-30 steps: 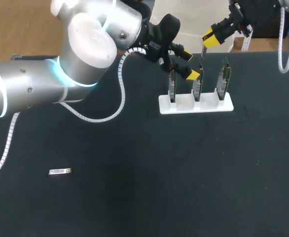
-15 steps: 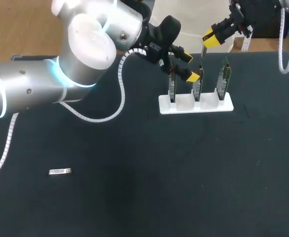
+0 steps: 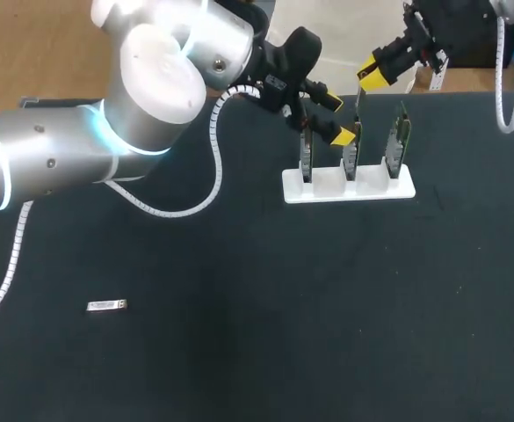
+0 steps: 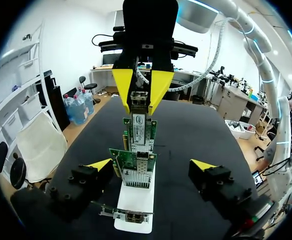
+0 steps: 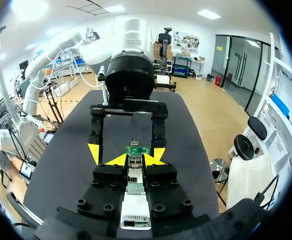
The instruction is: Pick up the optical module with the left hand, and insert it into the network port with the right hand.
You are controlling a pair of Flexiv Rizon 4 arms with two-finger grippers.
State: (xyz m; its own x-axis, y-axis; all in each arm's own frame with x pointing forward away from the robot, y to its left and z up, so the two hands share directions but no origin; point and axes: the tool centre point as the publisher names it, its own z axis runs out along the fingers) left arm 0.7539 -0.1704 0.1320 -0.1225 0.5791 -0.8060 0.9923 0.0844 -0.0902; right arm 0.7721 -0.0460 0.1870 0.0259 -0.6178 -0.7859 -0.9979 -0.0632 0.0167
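Hanging upright from the right gripper (image 3: 372,72), the optical module (image 4: 139,98) is a slim, boxy sliver of dull silver metal. It is pinched between two yellow wedge-shaped tips that stand nearly together, one on each of its flanks. It sits above a row of three network cards (image 3: 351,151), flat green circuit boards with metal port brackets, standing on edge in a glossy white slotted stand (image 3: 327,188). In the head view its lower end is over the middle card and meets the top of it. The left gripper (image 4: 152,165) is low by that row, its black blocky fingers spread wide to either side of the cards and holding nothing. A spare module (image 3: 107,305), small and silvery, lies flat on the matte black table (image 3: 265,334), well apart from the stand and on the left arm (image 3: 54,158) side.
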